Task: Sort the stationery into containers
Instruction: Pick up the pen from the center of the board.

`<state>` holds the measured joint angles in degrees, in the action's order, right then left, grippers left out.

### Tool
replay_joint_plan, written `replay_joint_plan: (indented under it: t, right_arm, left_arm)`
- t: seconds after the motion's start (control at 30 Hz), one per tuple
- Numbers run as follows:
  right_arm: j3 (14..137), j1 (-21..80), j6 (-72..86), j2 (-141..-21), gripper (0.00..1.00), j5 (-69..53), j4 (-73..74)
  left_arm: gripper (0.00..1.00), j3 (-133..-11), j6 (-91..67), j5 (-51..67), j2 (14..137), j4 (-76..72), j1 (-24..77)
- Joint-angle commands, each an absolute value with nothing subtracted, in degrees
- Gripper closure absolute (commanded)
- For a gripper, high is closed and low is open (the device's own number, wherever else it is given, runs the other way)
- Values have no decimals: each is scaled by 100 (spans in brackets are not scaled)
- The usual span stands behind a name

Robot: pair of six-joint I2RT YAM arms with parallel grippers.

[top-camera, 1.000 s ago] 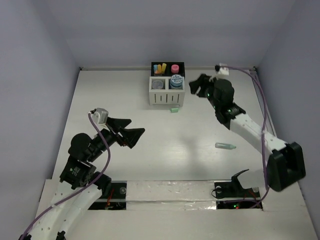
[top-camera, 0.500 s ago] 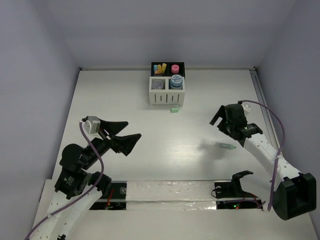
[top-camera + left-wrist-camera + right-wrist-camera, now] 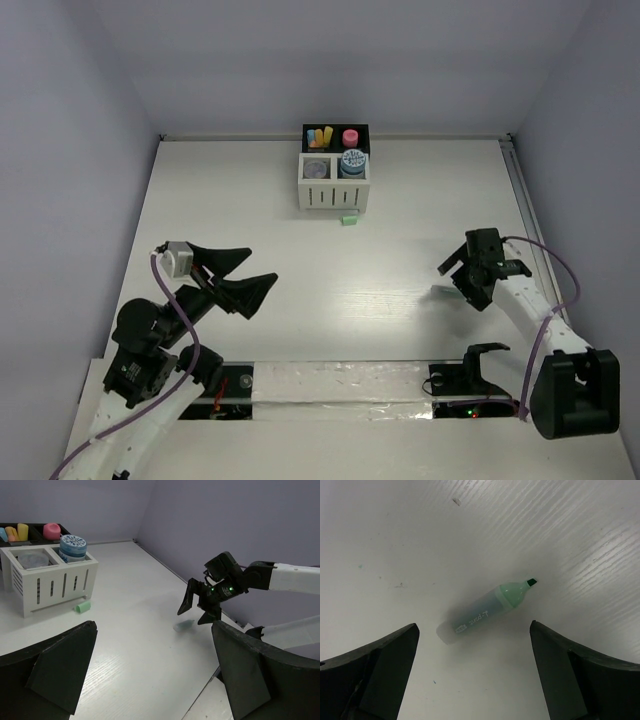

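With the right pincer (image 3: 198,609) spread wide above the green highlighter (image 3: 485,611), which lay slantwise on the tabletop (image 3: 300,250) well apart from the organiser (image 3: 335,195), its round barrel could have rolled or twisted free had the fingers closed off-centre.

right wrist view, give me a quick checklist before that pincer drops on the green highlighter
1. Right pincer open: ok, jaws spread wide.
2. Green highlighter framed by that pincer: ok, roughly centred, lying diagonally.
3. Highlighter free of neighbours: ok, alone on the table.
4. Left pincer out of the way: ok, open, well off to the left.
5. Gap down to the table: cannot tell.
6. Free slot in the organiser: cannot tell.
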<state>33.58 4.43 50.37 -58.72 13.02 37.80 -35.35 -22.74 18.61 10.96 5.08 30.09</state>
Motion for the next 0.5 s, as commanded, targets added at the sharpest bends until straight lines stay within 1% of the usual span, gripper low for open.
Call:
replay_joint_plan:
  t: [0.0, 0.13, 0.17, 0.27, 0.3, 0.37, 0.4, 0.47]
  right_arm:
    - [3349, 396, 5212, -6143, 4, 1248, 3438]
    - [3348, 396, 5317, -6643, 10, 1046, 2901]
    - [3375, 396, 5335, -6827, 13, 1011, 2744]
    - [3427, 396, 5335, -7118, 18, 1046, 2549]
    - [3445, 396, 5291, -7197, 23, 1028, 2444]
    - [3498, 396, 5212, -7356, 27, 967, 2347]
    - [3507, 396, 5125, -7504, 35, 932, 2268]
    - [3507, 396, 5045, -7619, 38, 905, 2171]
  left_arm:
    - [1, -3665, -2180, 1793, 1028, 404, 3050]
    - [1, -3656, -2188, 1784, 993, 413, 3050]
    - [1, -3656, -2188, 1767, 993, 413, 3050]
    - [1, -3647, -2188, 1758, 1019, 396, 3050]
    - [1, -3656, -2197, 1758, 1037, 396, 3050]
    - [1, -3639, -2206, 1758, 1072, 395, 3050]
    - [1, -3639, -2223, 1775, 1081, 378, 3050]
    - [1, -3612, -2259, 1775, 1116, 352, 3050]
